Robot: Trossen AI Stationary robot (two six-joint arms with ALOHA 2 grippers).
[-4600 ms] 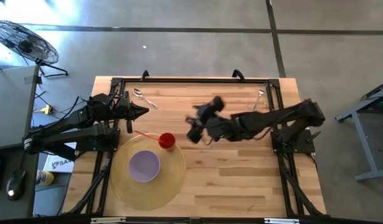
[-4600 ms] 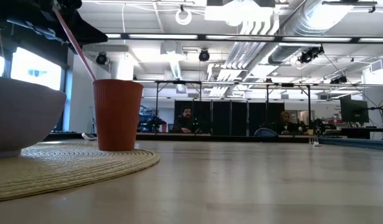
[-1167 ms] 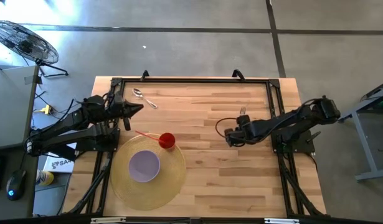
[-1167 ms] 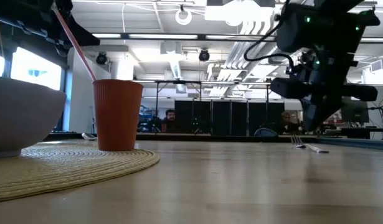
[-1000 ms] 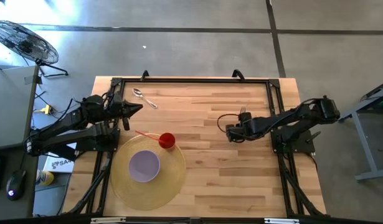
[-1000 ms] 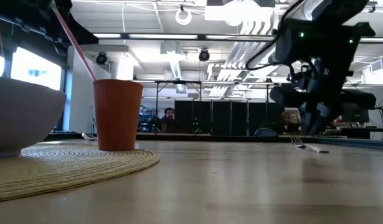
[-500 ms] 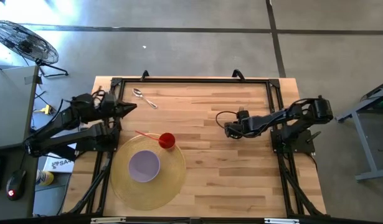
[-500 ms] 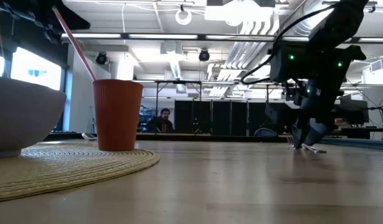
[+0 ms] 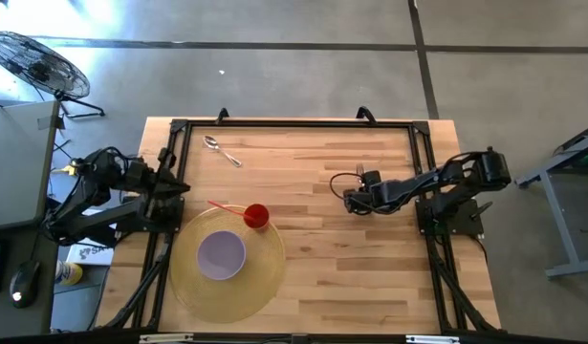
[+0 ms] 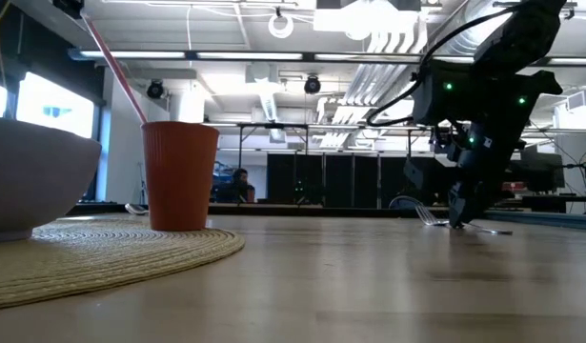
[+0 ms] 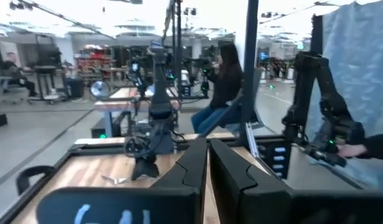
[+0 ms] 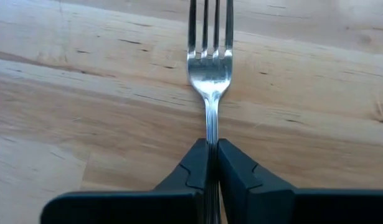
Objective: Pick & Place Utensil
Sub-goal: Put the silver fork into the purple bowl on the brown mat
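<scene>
Down at the table (image 9: 370,277) on the right side, right gripper (image 9: 352,199) low over the wood, fingers (image 12: 231,168) clenched on the handle of the fork (image 12: 209,68). Handle pinched between the two dark pads in the right wrist view, tines pointing straight out ahead of the gripper, above bare planks. From the low view, fork (image 10: 428,216) tilted, tine end raised off the surface, handle end down near the gripper (image 10: 461,215), whether touching the table hard to tell. From above, fork (image 9: 359,174) just visible as a small sliver beside the gripper, right of the table's centre. Over on the far left edge, left gripper (image 9: 179,185) pulled back off the table near the frame, fingers (image 11: 194,165) closed together with nothing between them. Spoon (image 9: 220,150) lying alone near the far left corner of the table, well apart from both grippers. Near left corner taken up by a round woven placemat (image 9: 260,277), with a pale purple bowl (image 9: 221,254) sitting on it and a red cup (image 9: 256,215) with a straw (image 9: 225,207) at its far edge. In the low view, cup (image 10: 180,174) upright on the mat (image 10: 131,250), straw (image 10: 114,71) leaning away to the left, bowl (image 10: 30,176) just beside it. A seated person (image 11: 222,87) in the room beyond, seen from the left wrist view.
</scene>
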